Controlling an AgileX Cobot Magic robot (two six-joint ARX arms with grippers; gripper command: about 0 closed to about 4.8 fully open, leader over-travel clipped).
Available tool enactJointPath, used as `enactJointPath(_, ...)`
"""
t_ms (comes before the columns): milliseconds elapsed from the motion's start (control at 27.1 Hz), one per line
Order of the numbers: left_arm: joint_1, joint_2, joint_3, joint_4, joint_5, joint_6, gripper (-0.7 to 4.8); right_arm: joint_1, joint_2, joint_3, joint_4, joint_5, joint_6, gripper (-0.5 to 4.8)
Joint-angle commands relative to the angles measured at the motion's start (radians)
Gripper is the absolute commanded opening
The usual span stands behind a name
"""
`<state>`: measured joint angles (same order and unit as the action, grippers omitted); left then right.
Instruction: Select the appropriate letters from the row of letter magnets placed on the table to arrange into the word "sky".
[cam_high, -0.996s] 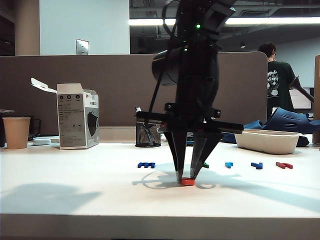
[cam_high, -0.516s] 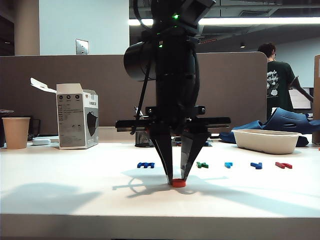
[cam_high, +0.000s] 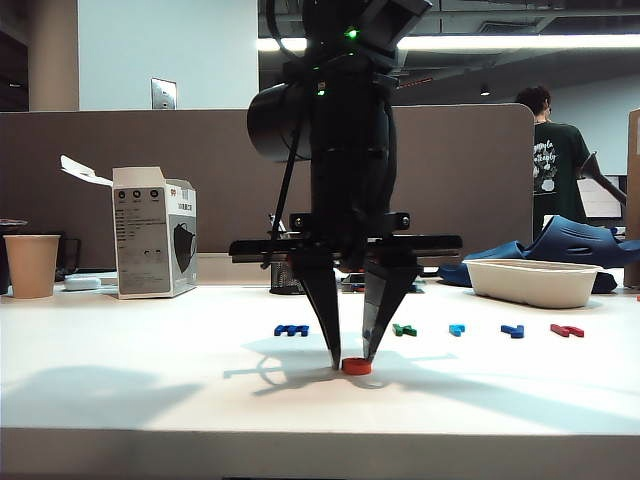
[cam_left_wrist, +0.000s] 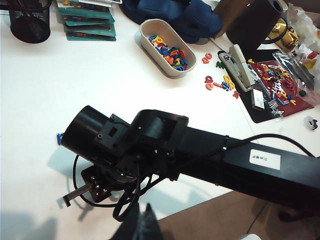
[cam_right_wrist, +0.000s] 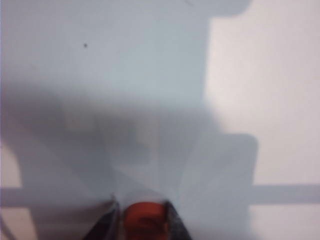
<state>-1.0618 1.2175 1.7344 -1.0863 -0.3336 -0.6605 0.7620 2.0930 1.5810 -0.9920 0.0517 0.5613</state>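
We cannot tell from its wrist view how the left gripper (cam_left_wrist: 142, 227) stands, high above the right arm. The right gripper (cam_high: 352, 362) has shifted left and eased its jaws apart, leaving the orange-red letter (cam_high: 357, 367) on the table (cam_high: 150, 380) just in front of the row, between blue letter (cam_high: 292, 329) and green letter (cam_high: 405, 330); "s" looks placed. Only the right wrist view shows gaps beside it.

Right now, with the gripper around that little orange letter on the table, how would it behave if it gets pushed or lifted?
The orange letter lies flat and low on the table, so it would probably slide, not roll or tip. It looks like stiff, light plastic. The right gripper straddles it with tips near the tabletop; such a thin piece could slip out. The left gripper is only just visible.
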Motion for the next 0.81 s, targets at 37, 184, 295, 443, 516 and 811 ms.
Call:
enactJointPath(37, 0.0, -0.003, 0.002, 0.009, -0.003, -0.002, -0.05, 0.001, 0.034, -0.022, 0.028, -0.003, 0.008, 1.68)
enactJointPath(184, 0.0, -0.002, 0.002, 0.009, -0.003, -0.002, -0.05, -0.001, 0.021, -0.021, 0.031, -0.002, 0.007, 1.71)
enactJointPath(295, 0.0, -0.003, 0.002, 0.008, -0.003, -0.002, -0.05, -0.01, -0.013, -0.021, 0.038, 0.0, 0.007, 1.72)
enactJointPath(443, 0.0, -0.003, 0.002, 0.002, -0.003, -0.002, -0.05, -0.048, -0.105, -0.021, 0.055, 0.017, -0.021, 1.72)
enactJointPath(516, 0.0, -0.003, 0.002, 0.002, -0.003, -0.002, -0.05, -0.063, -0.145, -0.021, 0.066, 0.035, -0.048, 1.72)
enactJointPath(811, 0.0, -0.002, 0.002, 0.002, -0.003, -0.002, -0.05, -0.161, -0.229, -0.021, 0.129, 0.077, -0.094, 1.72)
